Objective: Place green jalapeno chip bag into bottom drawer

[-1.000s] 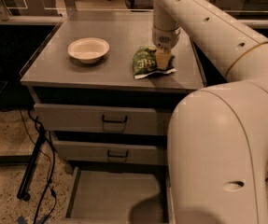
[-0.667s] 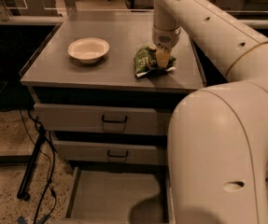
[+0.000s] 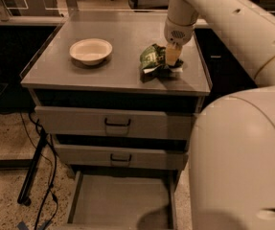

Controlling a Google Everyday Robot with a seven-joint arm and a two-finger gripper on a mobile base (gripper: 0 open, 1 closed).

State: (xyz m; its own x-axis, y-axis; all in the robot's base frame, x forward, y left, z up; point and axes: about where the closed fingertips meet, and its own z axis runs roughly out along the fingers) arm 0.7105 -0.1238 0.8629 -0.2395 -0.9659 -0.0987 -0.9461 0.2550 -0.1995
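Cabinet [image 3: 127, 32] of grey metal stands in the middle of the camera view, its flat top facing up. On that top, toward the left, sits a round cream bowl [image 3: 90, 51]. To the right of it, and apart from it, lies the green jalapeno chip bag [image 3: 151, 58], crumpled, with its pale edge turned toward the near side.

The gripper [image 3: 173, 56] is down at the right end of the bag and touches it (whether it is clamped on the bag or only resting against it cannot be told). It hangs from the pale arm [image 3: 223, 18], which comes in from the far right, above the cabinet's right edge.

Below the top, the upper drawer [image 3: 74, 121] and the middle drawer [image 3: 79, 155] are pushed in, each with a black handle at its centre. The bottom drawer [image 3: 118, 200] is pulled out toward the near side, its flat grey floor bare. The robot's rounded body [image 3: 242, 162] fills the near right corner and leaves the right side of the drawers almost wholly in view. Dark cables [image 3: 43, 195] trail over the speckled floor [image 3: 3, 176] at the left.
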